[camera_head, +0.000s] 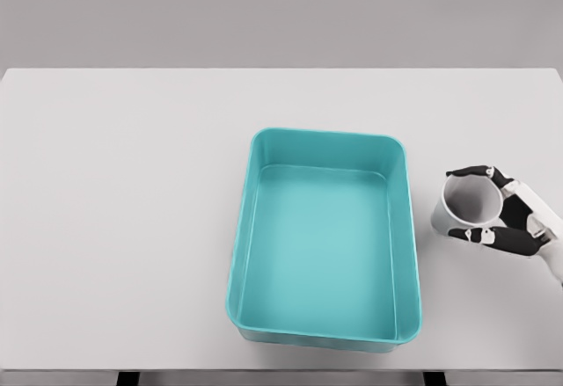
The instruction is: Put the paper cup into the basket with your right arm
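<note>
Grey wall backs a pale table [132, 228] whose far edge runs across the upper frame. Near the table's right edge the right hand [506, 219] has its dark-tipped fingers [471, 173] curled around the paper cup [468, 206], gripping it from the side, just beside the teal basket [264, 228] at mid-table. Judging from here, a low carry could knock the cup against the basket's near wall, or a loose wrap could let it slip. The cup is white, open-mouthed, tilted toward the camera, its hollow inside showing.
</note>
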